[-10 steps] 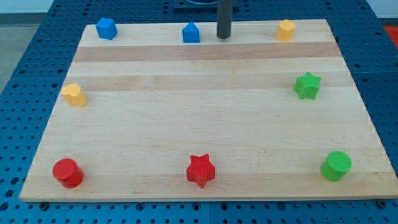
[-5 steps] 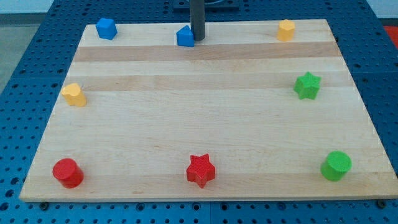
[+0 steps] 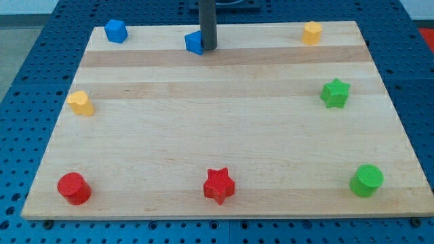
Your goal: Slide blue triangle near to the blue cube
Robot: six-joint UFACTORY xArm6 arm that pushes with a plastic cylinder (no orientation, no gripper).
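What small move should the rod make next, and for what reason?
Probably a short push further toward the view's left. My tip sits against the right side of the blue triangle block, and the blue cube block lies well to the left near the wooden board's top edge, with a gap between them.

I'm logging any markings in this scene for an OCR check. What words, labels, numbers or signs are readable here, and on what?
None: no readable text, number or sign shows anywhere in the camera view.
The wooden board, the blue perforated table and the blocks, such as the blue triangle beside my tip and the blue cube, are plain.
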